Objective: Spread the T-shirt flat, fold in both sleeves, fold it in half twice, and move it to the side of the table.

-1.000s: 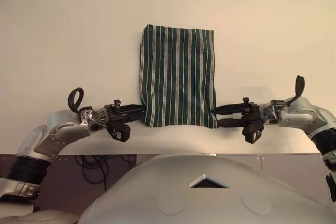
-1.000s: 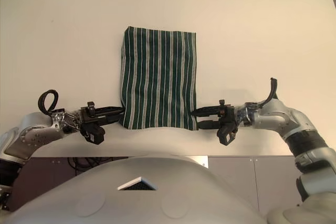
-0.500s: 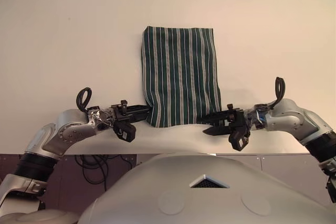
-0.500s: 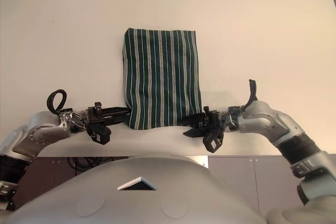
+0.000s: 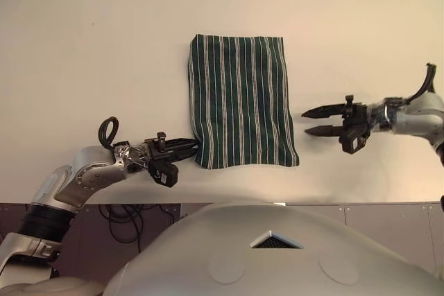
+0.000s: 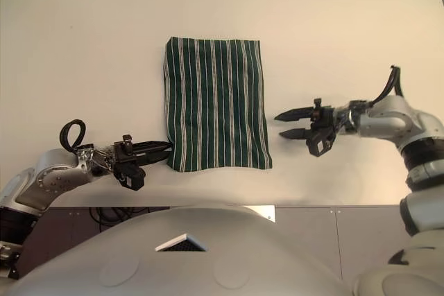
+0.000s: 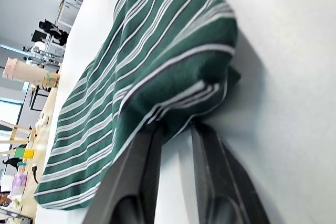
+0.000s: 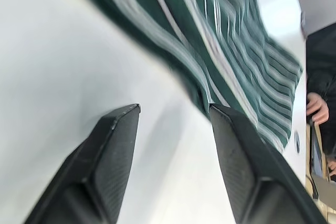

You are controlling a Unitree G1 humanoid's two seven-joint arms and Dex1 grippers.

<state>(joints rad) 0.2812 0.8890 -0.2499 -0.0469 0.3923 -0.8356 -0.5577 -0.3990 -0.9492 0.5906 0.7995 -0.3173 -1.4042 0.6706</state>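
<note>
Lying folded into a striped rectangle mid-table (image 5: 104, 46), the T-shirt (image 5: 239, 102) had its near-left corner pinched by the left gripper (image 5: 191, 145); the right gripper (image 5: 309, 120) hovered spread wide, just beside its right edge.

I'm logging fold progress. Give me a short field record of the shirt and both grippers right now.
T-shirt: folded striped rectangle, flat in the middle of the table
left gripper: shut on the near left corner
right gripper: open, apart from the right edge
stage: not yet moved to the side
</note>
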